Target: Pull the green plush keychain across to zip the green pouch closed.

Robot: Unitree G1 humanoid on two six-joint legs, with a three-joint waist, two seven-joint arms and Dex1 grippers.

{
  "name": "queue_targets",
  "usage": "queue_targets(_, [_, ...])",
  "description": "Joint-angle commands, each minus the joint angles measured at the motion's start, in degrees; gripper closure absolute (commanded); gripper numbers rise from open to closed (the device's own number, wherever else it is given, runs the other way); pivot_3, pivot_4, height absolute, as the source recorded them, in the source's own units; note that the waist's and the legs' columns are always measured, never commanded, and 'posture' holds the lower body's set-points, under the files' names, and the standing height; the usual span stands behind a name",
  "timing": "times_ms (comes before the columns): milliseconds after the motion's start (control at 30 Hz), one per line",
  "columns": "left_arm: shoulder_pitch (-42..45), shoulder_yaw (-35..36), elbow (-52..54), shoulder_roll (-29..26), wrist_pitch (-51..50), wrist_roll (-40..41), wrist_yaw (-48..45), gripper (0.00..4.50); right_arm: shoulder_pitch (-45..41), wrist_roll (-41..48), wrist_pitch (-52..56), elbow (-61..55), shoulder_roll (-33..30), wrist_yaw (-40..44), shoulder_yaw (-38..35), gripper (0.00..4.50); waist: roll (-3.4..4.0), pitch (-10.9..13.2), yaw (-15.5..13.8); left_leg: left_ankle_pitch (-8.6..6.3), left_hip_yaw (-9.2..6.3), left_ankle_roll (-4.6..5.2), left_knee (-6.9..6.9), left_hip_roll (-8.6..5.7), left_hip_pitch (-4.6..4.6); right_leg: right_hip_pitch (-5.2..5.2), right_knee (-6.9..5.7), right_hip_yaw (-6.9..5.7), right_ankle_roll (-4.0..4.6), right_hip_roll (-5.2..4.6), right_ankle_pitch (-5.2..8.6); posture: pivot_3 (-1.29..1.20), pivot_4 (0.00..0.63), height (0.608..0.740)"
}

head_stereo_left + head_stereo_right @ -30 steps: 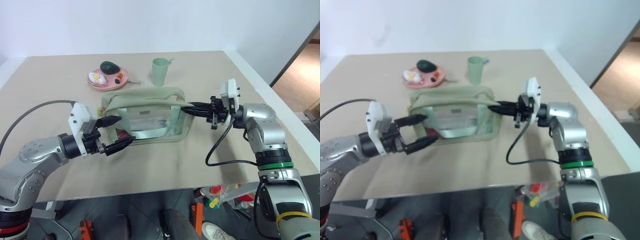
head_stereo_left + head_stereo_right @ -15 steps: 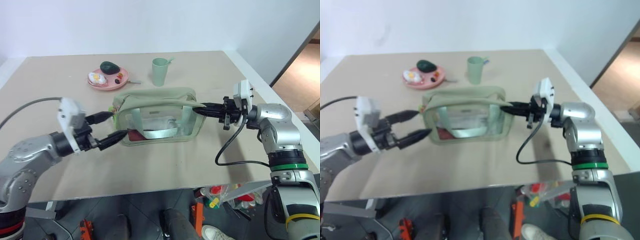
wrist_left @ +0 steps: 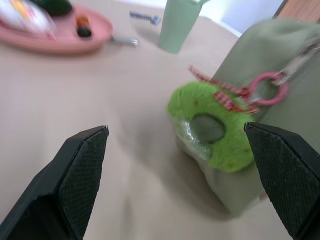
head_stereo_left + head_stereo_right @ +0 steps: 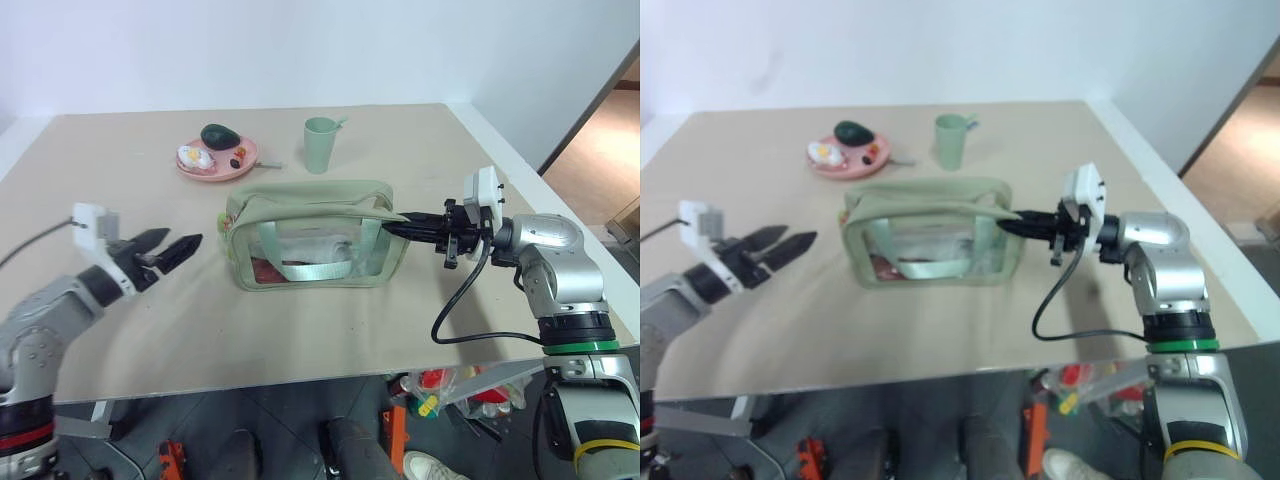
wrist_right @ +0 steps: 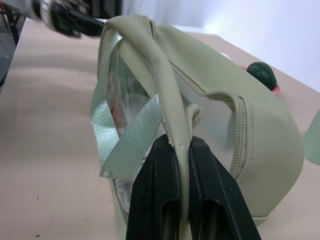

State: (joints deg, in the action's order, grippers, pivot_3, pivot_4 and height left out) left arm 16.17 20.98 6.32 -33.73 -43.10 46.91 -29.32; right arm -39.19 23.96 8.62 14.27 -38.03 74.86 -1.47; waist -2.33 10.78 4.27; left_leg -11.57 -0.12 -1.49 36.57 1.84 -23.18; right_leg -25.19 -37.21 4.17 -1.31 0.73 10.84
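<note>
The green pouch (image 4: pixel 315 245) stands upright mid-table, with clear side panels and webbing handles. The green plush keychain (image 3: pixel 215 127), fuzzy lime with a red ring and ribbon, hangs at the pouch's left end. My left gripper (image 4: pixel 184 236) hovers open a short way left of that end, pointing at the keychain and touching nothing. In the left wrist view its black fingers (image 3: pixel 75 170) frame the plush from a distance. My right gripper (image 4: pixel 388 228) is shut on the rim of the pouch's opening at its right end; the right wrist view shows its fingers (image 5: pixel 162 180) clamped on that rim.
A pink plate (image 4: pixel 222 170) with a dark avocado (image 4: pixel 218 134) and toy food sits at the back left of the pouch. Behind the pouch stands a pale green cup (image 4: pixel 320 143). The table's right edge (image 4: pixel 520 170) runs close behind my right arm.
My left gripper has drawn back to the left, away from the pouch's left end, and stays open. The pouch has shifted slightly right; the right gripper keeps its hold.
</note>
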Motion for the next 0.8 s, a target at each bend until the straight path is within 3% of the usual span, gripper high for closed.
queue_targets(33, [2.5,0.2,-4.0,1.9,1.4,-1.1,0.7,0.00,-0.5,0.0,0.4,-3.1,-1.1,0.1,-0.4,4.48,0.00,0.0,0.0,0.00,0.00,0.00,-0.03,0.02,0.00,-0.01,0.00,0.00,0.00,0.02,-0.01,0.00,0.150,0.739])
queue_targets(500, [11.9,-2.6,-21.3,8.6,4.8,-3.2,-9.6,0.00,-0.8,-1.2,0.4,-3.3,-2.3,0.3,-0.3,4.48,0.00,0.0,-0.1,0.00,-0.05,0.00,-0.03,-0.05,-0.03,0.00,0.01,-0.02,-0.02,-0.01,-0.02,0.00,0.150,0.739])
queue_targets(800, [15.1,-3.7,-26.1,10.8,8.3,-5.6,-13.0,2.84,-0.8,-1.6,0.5,-3.6,-2.7,0.6,-0.2,4.50,0.00,0.0,-0.2,0.00,-0.06,0.00,-0.02,-0.06,-0.05,0.01,0.01,-0.01,-0.05,-0.02,-0.04,0.00,0.150,0.739])
